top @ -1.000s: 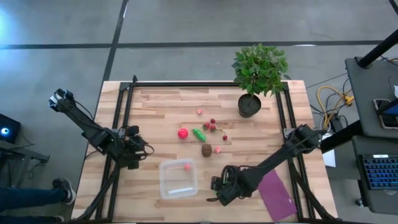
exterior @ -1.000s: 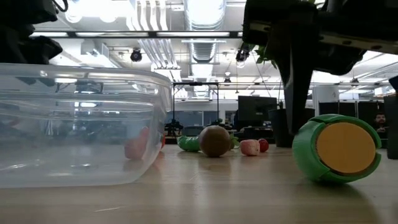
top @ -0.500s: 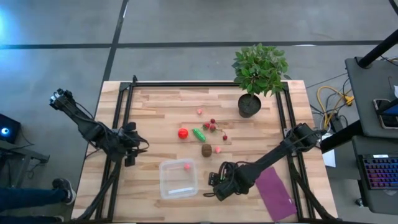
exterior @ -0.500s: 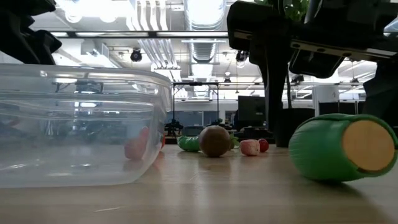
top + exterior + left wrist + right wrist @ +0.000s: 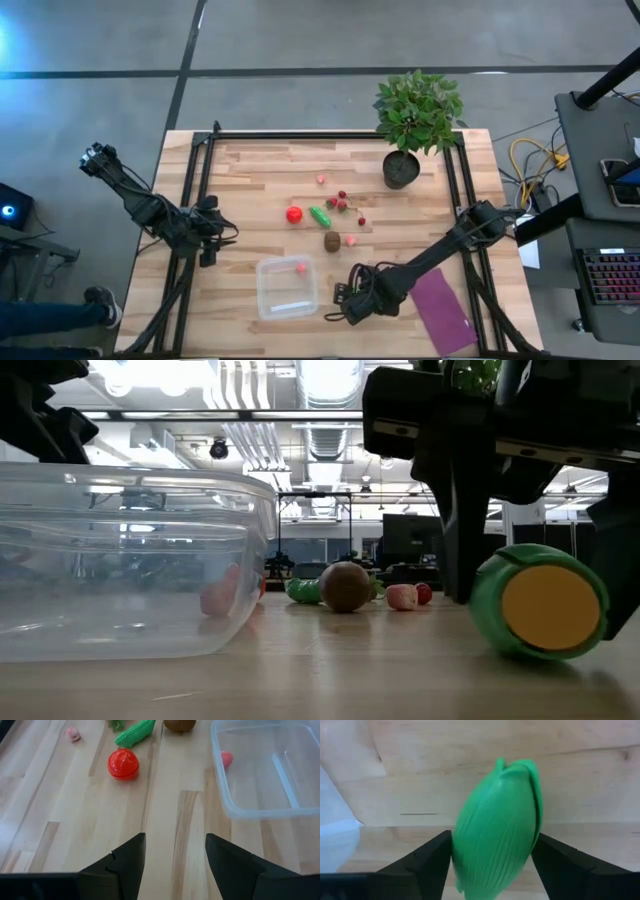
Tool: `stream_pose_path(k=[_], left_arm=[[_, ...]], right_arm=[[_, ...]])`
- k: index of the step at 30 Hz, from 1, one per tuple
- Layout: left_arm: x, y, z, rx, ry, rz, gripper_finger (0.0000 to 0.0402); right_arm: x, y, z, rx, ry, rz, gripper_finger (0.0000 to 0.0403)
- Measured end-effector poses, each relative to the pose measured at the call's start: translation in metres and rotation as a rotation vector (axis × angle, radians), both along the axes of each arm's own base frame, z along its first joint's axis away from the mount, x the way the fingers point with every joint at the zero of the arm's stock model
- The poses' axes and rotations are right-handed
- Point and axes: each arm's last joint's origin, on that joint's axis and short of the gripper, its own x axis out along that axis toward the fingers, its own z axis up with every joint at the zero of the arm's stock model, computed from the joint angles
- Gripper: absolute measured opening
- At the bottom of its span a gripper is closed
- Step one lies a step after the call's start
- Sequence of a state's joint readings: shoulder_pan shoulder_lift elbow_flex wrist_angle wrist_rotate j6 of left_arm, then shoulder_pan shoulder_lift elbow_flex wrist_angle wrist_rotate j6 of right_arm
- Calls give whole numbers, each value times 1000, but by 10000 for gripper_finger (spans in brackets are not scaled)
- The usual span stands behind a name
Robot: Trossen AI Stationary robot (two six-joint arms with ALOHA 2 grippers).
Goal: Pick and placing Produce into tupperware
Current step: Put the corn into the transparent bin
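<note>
The clear tupperware sits at the table's near middle with a pink bit inside. My right gripper is low just to its right, shut on a green oblong piece with a tan end face. The red ball, second green piece, brown oval and tiny red and pink bits lie mid-table. My left gripper hovers open near the table's left edge, touching nothing. My right gripper has the green oblong piece by its two long sides, one finger on each. The fingers come down from above and lie across it. The piece lies on its side, its underside on the table.
A potted leafy plant stands at the far right. A flat purple cloth lies near the right gripper, toward the near right corner. Black frame rails run along the table's left and right sides. Bare wood lies between the left gripper and the produce.
My right gripper has shifted a little toward the tupperware and come down around the green piece. The piece has turned about on the table: its tan end swung off to one side, then back toward the low camera.
</note>
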State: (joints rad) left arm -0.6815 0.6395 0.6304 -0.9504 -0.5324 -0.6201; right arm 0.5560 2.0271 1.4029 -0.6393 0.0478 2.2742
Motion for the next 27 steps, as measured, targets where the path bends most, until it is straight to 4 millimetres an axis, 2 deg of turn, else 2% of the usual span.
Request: stream_pose_path(k=[5,10,17,27], left_arm=[[0,0,0,1,2,0,192],[0,0,0,1,1,0,192],[-1,1,1,-4,-5,1,192],[-3,2,2,-12,-18,2,192]], right_arm=[[3,0,0,11,-20,-6,218],[11,-1,4,15,-90,9,211],[36,-5,41,-92,-280,55,222],[75,-43,94,-241,-411,253,223]])
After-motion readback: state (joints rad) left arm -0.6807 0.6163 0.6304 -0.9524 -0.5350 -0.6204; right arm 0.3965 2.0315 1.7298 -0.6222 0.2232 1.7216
